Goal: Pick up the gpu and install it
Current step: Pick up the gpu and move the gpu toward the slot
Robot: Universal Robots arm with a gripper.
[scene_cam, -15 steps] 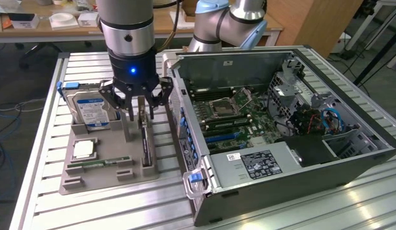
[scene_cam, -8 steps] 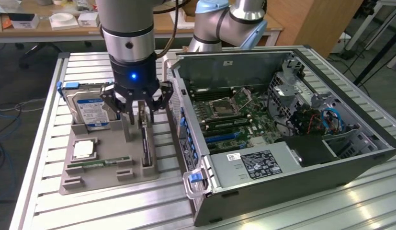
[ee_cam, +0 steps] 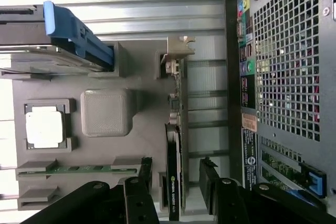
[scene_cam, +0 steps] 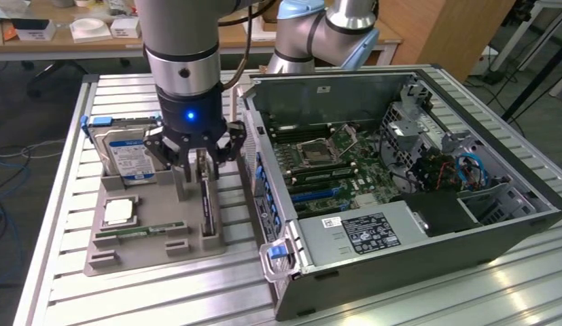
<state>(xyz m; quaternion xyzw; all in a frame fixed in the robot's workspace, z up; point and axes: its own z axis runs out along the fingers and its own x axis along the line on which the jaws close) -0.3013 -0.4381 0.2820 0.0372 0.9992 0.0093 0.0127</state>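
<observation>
On the grey parts tray, in the exterior view, the gpu stands on its long edge in a slot along the tray side that faces the computer case. The gripper hangs above the gpu and points straight down. Its jaws are spread, one on each side of the card's line. The case lies on its side just beside the tray, with its interior exposed upward. On the tray side away from the case, a hard drive with a blue-white label stands upright at the far end. A processor lies flat near the tray's middle, and a memory stick stands on its long edge nearer the tray's close end. Tray and case both rest on a slatted metal table.

In the wrist view, the gpu runs edge-on along the tray, with its pale metal bracket at the tray end that carries the hard drive. The gripper straddles the dark-bodied part of the card, away from the bracket. The dark fingers stand clear of the card, with a gap showing on each side; nothing is gripped. The processor and memory stick sit in tray recesses on the side away from the case. A raised block of the tray stands between the processor and the gpu
</observation>
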